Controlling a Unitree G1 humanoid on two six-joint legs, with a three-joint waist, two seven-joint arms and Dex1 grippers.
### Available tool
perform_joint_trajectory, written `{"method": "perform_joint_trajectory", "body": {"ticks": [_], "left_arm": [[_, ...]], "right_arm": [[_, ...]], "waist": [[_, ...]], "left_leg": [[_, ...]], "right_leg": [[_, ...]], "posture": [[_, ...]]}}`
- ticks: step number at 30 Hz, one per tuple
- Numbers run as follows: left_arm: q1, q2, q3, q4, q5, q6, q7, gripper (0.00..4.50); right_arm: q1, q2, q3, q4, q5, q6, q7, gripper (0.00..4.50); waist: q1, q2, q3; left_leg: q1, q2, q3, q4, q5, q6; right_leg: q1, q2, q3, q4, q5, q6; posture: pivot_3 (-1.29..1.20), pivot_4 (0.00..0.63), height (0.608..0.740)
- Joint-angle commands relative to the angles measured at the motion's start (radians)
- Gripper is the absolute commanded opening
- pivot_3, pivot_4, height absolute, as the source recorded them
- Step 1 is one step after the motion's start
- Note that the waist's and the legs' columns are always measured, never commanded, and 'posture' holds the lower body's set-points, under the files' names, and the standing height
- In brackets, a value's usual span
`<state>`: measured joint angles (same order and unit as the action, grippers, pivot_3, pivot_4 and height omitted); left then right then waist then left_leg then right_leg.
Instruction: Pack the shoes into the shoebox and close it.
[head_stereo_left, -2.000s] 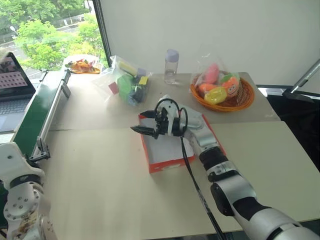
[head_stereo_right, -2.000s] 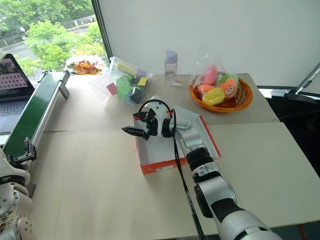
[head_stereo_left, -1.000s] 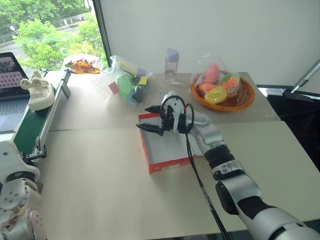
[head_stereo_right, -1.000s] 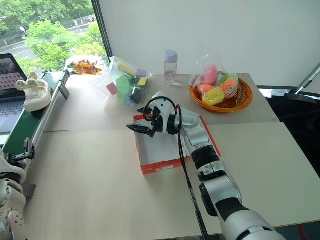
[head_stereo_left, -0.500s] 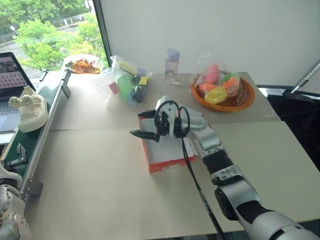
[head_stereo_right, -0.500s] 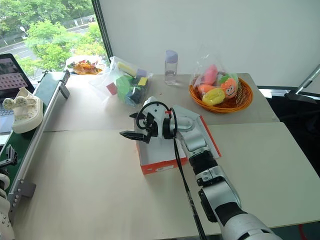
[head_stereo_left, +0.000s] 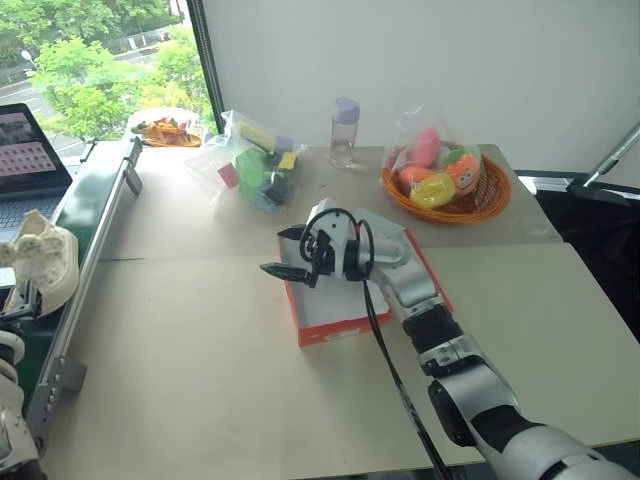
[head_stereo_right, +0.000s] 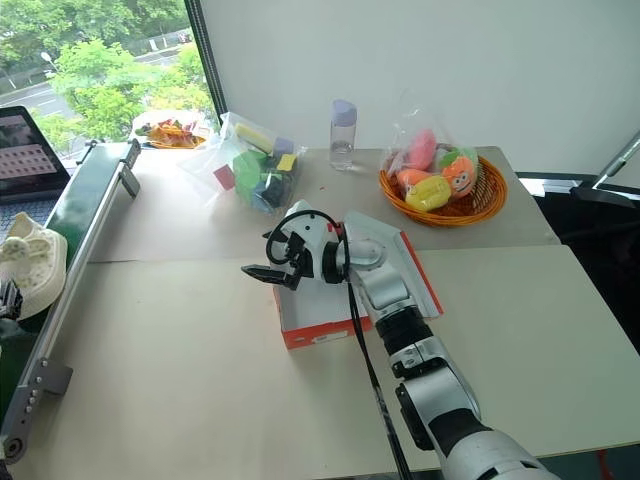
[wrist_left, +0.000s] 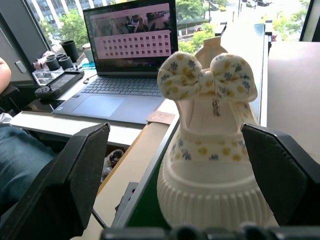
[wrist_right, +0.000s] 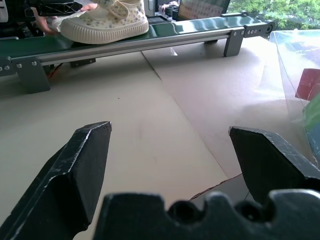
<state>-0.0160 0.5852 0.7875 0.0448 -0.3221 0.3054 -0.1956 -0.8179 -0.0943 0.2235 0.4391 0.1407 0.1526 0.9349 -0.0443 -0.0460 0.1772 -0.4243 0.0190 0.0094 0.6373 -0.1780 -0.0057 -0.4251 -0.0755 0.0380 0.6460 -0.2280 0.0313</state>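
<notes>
- Shoebox lying open on the counter, white inside showing, no shoe visible inside; lid folded back on the far-right side, largely behind the right arm.
- One shoe, cream with small flower print and a bow, standing on the green conveyor well to the left of the shoebox, near the laptop.
- Second shoe not made out anywhere.
- Left gripper right at the shoe, black jaws spread wide to either side of its toe, not yet pinching it.
- Right gripper hanging over the left rim of the shoebox, pointing toward the conveyor, jaws spread, nothing between them.
- Toy bag, bottle and orange basket beyond the shoebox, no part of the job.
- Judged progress: barely begun. Nothing packed so far.
- Left to do: closing on this shoe, carrying it over into the shoebox, the same for its partner, then swinging the lid down shut.
</notes>
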Motion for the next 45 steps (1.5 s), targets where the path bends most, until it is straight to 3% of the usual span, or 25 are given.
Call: {"method": "perform_joint_trajectory", "body": {"ticks": [1, 5, 8, 14, 17, 19, 29, 35, 45], "left_arm": [[-0.031, 0.031, -0.006, 0.050, -0.024, 0.028, -0.015, 4.50], [-0.032, 0.029, -0.023, 0.090, -0.035, 0.084, -0.024, 4.50], [-0.038, 0.009, -0.012, 0.094, -0.078, 0.130, -0.023, 3.81], [-0.037, -0.016, -0.017, 0.052, -0.109, 0.127, -0.026, 1.48], [-0.044, -0.026, -0.012, 0.023, -0.124, 0.120, -0.024, 0.47], [-0.043, -0.026, -0.012, 0.011, -0.128, 0.122, -0.022, 0.03], [-0.138, -0.031, -0.099, -0.010, -0.069, 0.073, 0.045, 0.03], [-0.287, -0.065, -0.204, -0.157, -0.111, 0.132, 0.079, 0.03], [-0.449, -0.249, -0.489, -0.251, -0.133, 0.222, 0.086, 0.03]], "right_arm": [[-0.006, -0.008, -0.013, -0.054, 0.019, 0.008, 0.003, 4.45], [-0.003, -0.015, -0.014, -0.064, 0.019, 0.019, 0.003, 4.45], [-0.004, -0.020, -0.015, -0.063, 0.016, 0.021, 0.000, 4.50], [-0.008, -0.026, -0.013, -0.058, 0.013, 0.021, -0.001, 4.50], [-0.010, -0.026, -0.010, -0.053, 0.011, 0.022, -0.002, 4.50], [-0.011, -0.025, -0.008, -0.051, 0.009, 0.021, -0.004, 4.50], [-0.016, -0.018, -0.001, -0.035, -0.002, 0.015, -0.014, 4.50], [-0.010, -0.020, -0.017, -0.051, 0.013, 0.039, -0.025, 4.50], [-0.131, 0.074, -0.387, -0.086, 0.454, 0.496, -0.196, 4.50]], "waist": [[0.000, 0.000, 0.000], [0.001, 0.000, 0.000], [0.004, 0.001, 0.000], [0.007, 0.002, 0.000], [0.014, 0.002, 0.000], [0.020, 0.002, 0.000], [0.036, 0.001, 0.000], [0.028, -0.001, -0.001], [0.025, -0.001, 0.000]], "left_leg": [[0.000, 0.000, 0.000, 0.000, 0.000, 0.000], [0.001, 0.000, 0.000, -0.001, 0.000, 0.000], [0.003, 0.000, 0.000, -0.003, 0.000, -0.001], [0.005, 0.000, 0.000, -0.005, 0.000, -0.001], [0.005, 0.000, -0.001, -0.005, 0.000, -0.001], [0.005, 0.000, -0.001, -0.005, 0.001, -0.002], [0.002, -0.001, 0.000, -0.005, 0.001, -0.003], [-0.001, -0.001, -0.003, -0.005, 0.005, 0.003], [-0.002, -0.002, -0.004, -0.004, 0.005, 0.004]], "right_leg": [[0.000, 0.000, 0.000, 0.000, 0.000, 0.000], [0.000, 0.000, 0.000, 0.000, 0.000, 0.000], [0.001, -0.001, 0.000, 0.001, 0.000, 0.000], [0.002, -0.001, 0.000, 0.001, 0.000, -0.001], [0.002, -0.001, -0.001, 0.001, 0.000, -0.002], [0.002, -0.001, -0.001, 0.001, 0.000, -0.002], [0.002, -0.001, -0.005, 0.000, 0.000, -0.002], [0.000, 0.000, -0.005, -0.002, 0.000, -0.001], [0.000, 0.000, -0.005, -0.002, 0.001, -0.001]], "posture": [[0.00, 0.150, 0.740], [0.00, 0.150, 0.740], [0.00, 0.150, 0.740], [0.00, 0.150, 0.740], [0.00, 0.150, 0.740], [0.00, 0.150, 0.740], [0.00, 0.150, 0.740], [0.00, 0.150, 0.740], [0.00, 0.150, 0.740]]}}
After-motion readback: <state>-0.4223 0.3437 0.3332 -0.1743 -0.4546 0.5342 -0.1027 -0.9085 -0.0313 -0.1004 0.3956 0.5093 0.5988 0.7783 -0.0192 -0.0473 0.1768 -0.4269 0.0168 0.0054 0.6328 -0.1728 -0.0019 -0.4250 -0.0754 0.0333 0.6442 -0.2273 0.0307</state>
